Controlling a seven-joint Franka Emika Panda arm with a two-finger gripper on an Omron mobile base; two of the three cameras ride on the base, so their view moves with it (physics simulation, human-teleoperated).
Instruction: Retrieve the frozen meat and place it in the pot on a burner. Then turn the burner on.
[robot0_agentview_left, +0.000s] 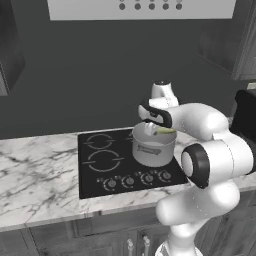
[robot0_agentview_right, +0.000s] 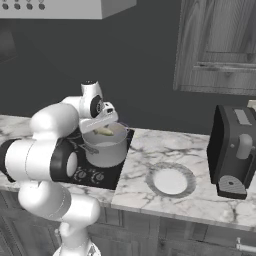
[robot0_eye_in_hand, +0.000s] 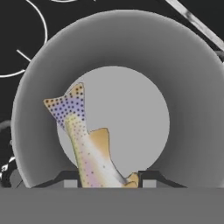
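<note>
The hand (robot0_eye_in_hand: 106, 180) is clamped on the frozen meat (robot0_eye_in_hand: 85, 144), a speckled fish held near its head end, directly above the pot (robot0_agentview_left: 152, 147) mouth. It looks stiff, light, probably slippery; that hold seems adequate.

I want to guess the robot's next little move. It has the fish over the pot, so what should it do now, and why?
Probably open the gripper and let go. In the hand view the frozen fish sits between the fingertips, hanging straight over the pot's open mouth, with bare bottom below. From the base views the pot stands on the stove, so the fish should land inside.
</note>
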